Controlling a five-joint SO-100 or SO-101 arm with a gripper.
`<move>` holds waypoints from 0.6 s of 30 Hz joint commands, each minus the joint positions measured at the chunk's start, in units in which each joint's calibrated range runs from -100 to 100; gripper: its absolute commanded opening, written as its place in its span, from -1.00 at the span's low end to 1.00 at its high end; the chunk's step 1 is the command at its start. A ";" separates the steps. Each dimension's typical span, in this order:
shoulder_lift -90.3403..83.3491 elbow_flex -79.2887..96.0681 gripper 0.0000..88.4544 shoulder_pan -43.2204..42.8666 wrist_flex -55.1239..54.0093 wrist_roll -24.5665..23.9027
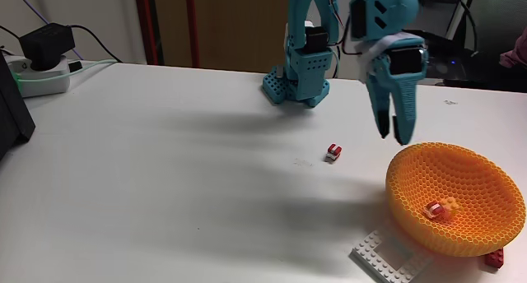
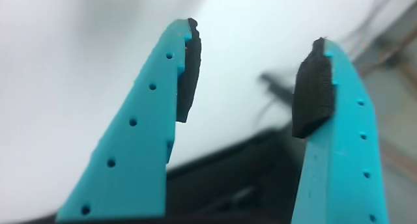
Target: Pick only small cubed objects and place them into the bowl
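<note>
Wrist view shows my jaws [image 2: 251, 81] parted with nothing between the pads, so I judge the arm is raised by the bowl's [image 1: 412, 180] far rim after a drop. Two cubes [image 1: 440, 208] lie inside it; one striped cube [image 1: 333, 152] waits mid-counter, well apart from the bowl.

Wide bare tabletop [image 1: 165, 168] is left open across its left and middle. Toward the right edge, passage is narrowed by the bowl [image 1: 458, 197], the white plate [image 1: 387, 254] apparently touching its base, and a red studded brick.
</note>
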 commanded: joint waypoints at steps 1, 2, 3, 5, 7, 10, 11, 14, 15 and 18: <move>-6.45 3.12 -0.51 7.44 4.47 1.66; -7.12 5.53 -0.53 8.55 4.47 2.59; -7.21 8.23 -0.55 8.93 4.30 3.71; -6.93 11.98 -0.60 8.18 3.00 5.47; -6.83 11.98 -0.58 7.44 3.08 6.94; -6.74 11.98 -0.58 5.48 3.00 9.38; -6.74 12.27 -0.58 5.20 2.48 10.40; -6.55 13.23 -0.64 5.39 1.69 14.65; -6.55 13.91 -0.66 5.94 1.78 16.70; -6.83 17.08 -0.66 7.81 0.56 21.83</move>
